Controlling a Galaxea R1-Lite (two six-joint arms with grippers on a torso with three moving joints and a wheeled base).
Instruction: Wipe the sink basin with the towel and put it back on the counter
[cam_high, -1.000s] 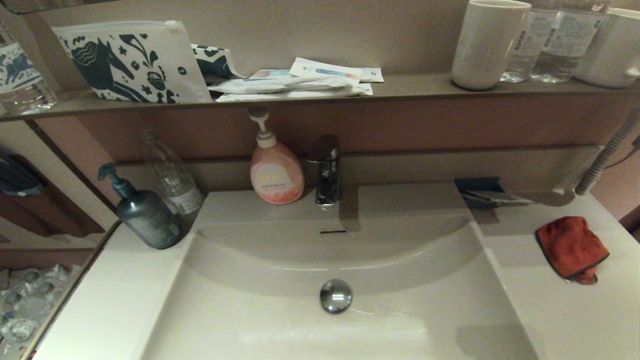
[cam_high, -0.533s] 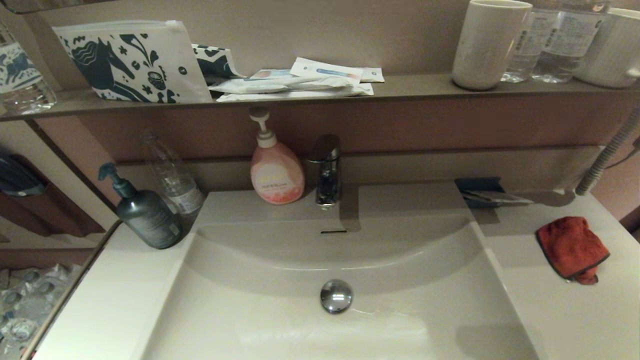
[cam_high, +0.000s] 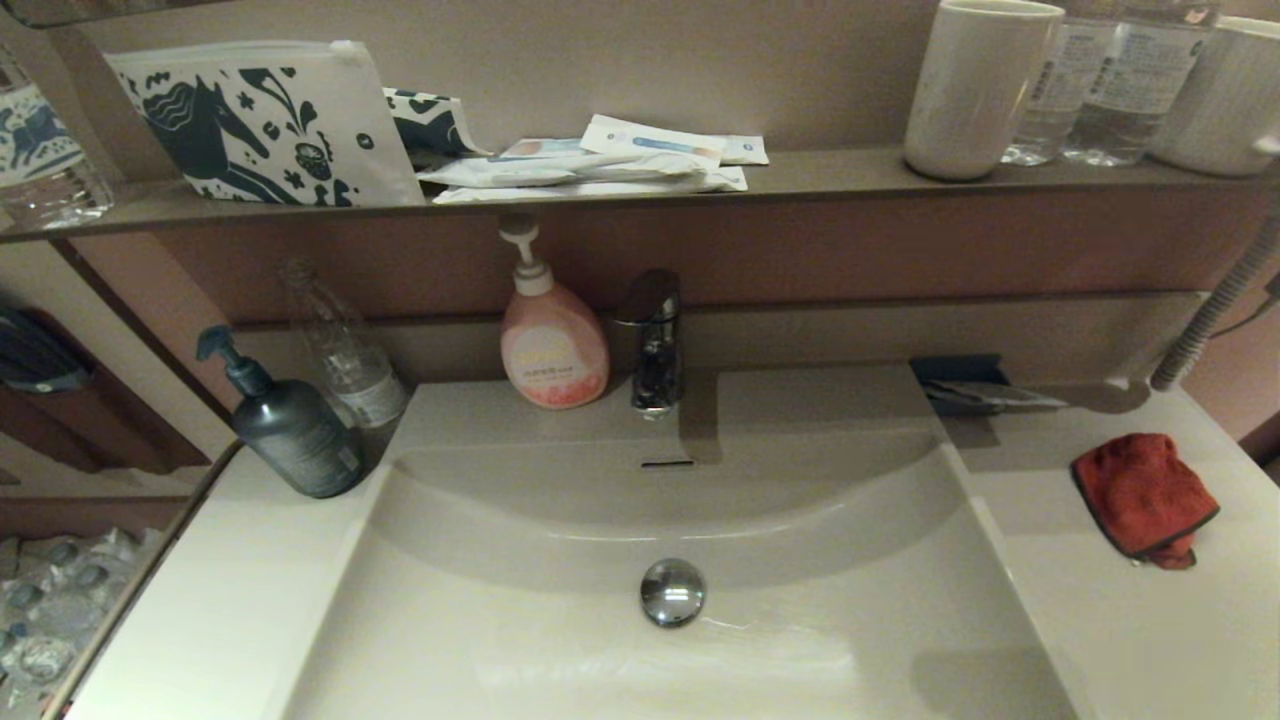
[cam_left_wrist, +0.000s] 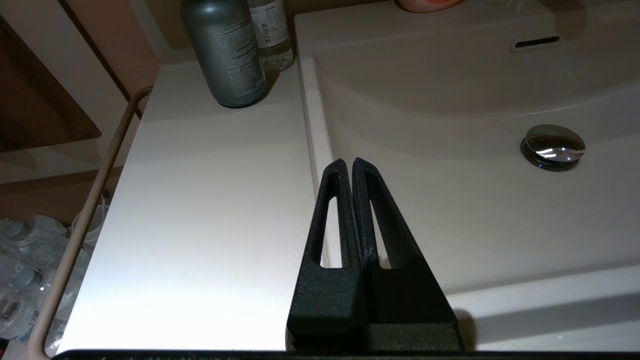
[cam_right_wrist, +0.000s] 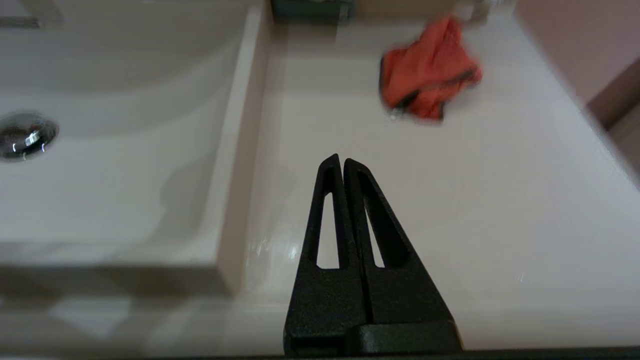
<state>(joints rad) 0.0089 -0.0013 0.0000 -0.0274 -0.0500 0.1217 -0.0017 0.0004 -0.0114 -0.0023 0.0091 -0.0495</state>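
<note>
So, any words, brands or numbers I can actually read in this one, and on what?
None can be read.
Pink soap bottle: yellow label, print blurred.
Dark pump bottle: small print, too small.
Clear bottle: label too small.
Water bottles on the shelf: labels blurred.
Packets: print too small.

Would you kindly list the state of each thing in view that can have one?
towel: crumpled, lying on the counter right of the basin, not held.
sink basin: nothing in it; drain plug seated.
faucet: no water running.
pink soap pump bottle: upright.
dark pump bottle: upright.
left gripper: shut, holding nothing.
right gripper: shut, holding nothing, over the counter.
</note>
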